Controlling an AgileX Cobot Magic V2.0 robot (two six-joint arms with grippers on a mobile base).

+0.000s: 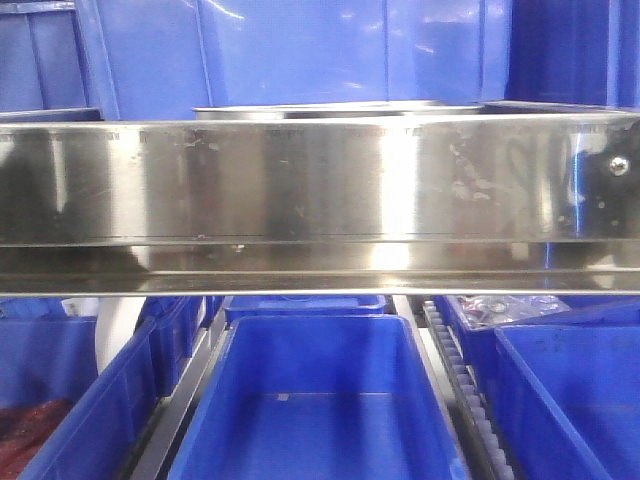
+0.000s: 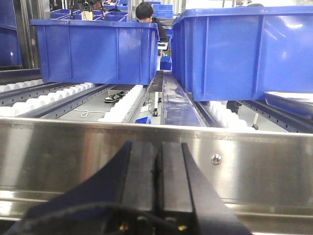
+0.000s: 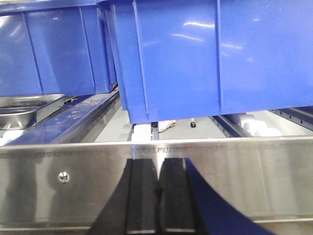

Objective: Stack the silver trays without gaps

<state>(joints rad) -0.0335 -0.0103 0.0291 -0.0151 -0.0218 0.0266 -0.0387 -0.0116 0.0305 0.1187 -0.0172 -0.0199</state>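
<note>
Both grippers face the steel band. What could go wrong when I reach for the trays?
1. The steel band hides most of the silver tray in the front view, so stacking alignment may be misjudged.
2. A blue bin sits close by the tray in the right wrist view; a reaching arm might clip it.
3. The left gripper and right gripper look shut.

Steel band bars left claw, right claw (full width); blue bins beyond, narrow gap between.

A long mirror-like steel band with a screw near its right end spans the view. The rim of a silver tray peeks just above it. Below, an empty blue bin sits between two others.
</note>
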